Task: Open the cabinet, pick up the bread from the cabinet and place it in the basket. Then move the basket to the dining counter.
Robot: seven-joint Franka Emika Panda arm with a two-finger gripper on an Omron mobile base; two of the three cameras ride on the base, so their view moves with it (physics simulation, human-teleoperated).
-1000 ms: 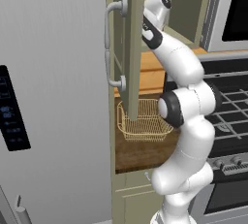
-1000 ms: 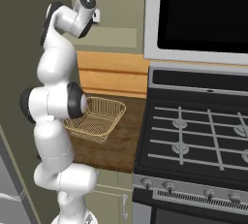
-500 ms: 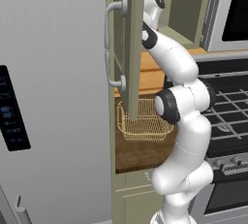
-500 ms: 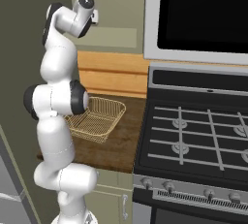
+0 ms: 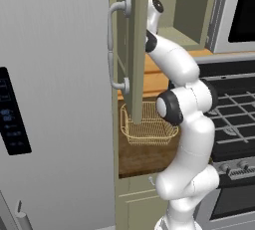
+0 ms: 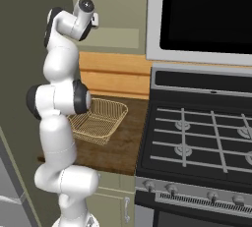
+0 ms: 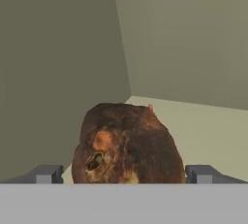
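No readable text from where I am. The fridge's dark control panel (image 5: 11, 112) on the left carries small pale blue marks, too small to make out. The stove knobs (image 6: 170, 188) along the near front edge show no legible markings. No labels, brands or numbers anywhere else.

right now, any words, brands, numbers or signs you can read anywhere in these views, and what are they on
No text can be read.
Fridge control panel: small pale blue marks, too small and blurred to read.
Stove knobs: no legible markings.
Microwave, cabinet door, basket and bread: no lettering.
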